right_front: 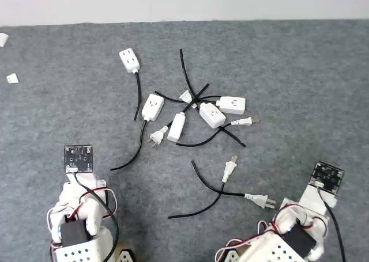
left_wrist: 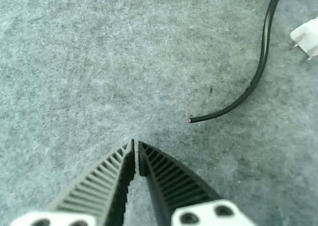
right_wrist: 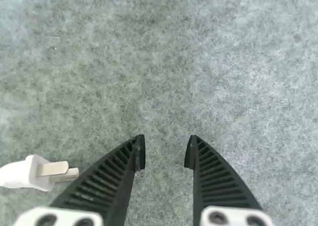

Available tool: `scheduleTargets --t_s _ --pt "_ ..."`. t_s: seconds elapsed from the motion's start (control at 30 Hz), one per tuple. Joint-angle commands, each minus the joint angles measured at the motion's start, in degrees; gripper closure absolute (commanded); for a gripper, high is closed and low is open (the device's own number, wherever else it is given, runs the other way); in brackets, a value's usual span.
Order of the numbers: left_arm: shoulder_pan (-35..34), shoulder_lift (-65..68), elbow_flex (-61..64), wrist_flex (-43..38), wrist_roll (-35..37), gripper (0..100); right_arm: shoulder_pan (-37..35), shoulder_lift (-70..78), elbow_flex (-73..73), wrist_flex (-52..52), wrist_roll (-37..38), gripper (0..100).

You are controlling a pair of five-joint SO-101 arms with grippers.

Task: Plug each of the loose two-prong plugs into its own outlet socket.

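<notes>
On the table [right_front: 311, 72], some close to the arms, I see the sockets [right_front: 152, 106] and plugs [right_front: 229, 170] lying loose. My left gripper [left_wrist: 135, 147] is closed on nothing. My right gripper [right_wrist: 166, 151] is open, with one plug [right_wrist: 35, 172] just beside it.

the grey mat [right_front: 288, 72] is lit brightly and evenly from overhead. only thin, soft shadows are cast beside the black cords [right_front: 138, 95] and the white outlet sockets [right_front: 212, 114], whose plastic is rendered very bright. in the wrist views a faint darkening is seen on the mat around the left gripper [left_wrist: 135, 145] and the right gripper [right_wrist: 165, 150], and the plug [right_wrist: 35, 172] is softly shaded underneath.
</notes>
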Motion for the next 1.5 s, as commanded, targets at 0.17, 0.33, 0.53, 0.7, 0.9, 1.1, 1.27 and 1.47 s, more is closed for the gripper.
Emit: scheduleTargets --t_s 0.17,0.33,0.53,0.7,0.9,1.1,1.27,1.47 --pt "-0.18 -1.05 -1.01 0.26 0.44 98 -0.31 -0.57 0.79 0.48 -0.26 86.2" --pt "-0.18 -1.05 -1.01 0.26 0.44 98 -0.31 -0.57 0.79 0.48 -0.26 86.2" --pt "-0.18 -1.05 -1.01 0.26 0.44 98 -0.31 -0.57 0.79 0.48 -0.26 86.2" --pt "-0.18 -1.05 -1.01 0.26 0.44 98 -0.31 -0.57 0.79 0.48 -0.26 86.2" --pt "0.88 -1.05 -1.01 0.26 0.26 98 -2.15 -0.57 0.79 0.40 -0.62 86.1" --pt "8.88 -1.05 -1.01 0.26 0.35 98 -13.93 -0.57 0.79 0.40 -0.53 85.9" --pt "9.85 -1.05 -1.01 0.26 0.35 98 -20.70 -0.57 0.79 0.40 -0.26 86.0" --pt "10.20 -1.05 -1.10 -0.18 0.35 98 -26.42 -0.57 0.79 0.40 -0.18 86.1"
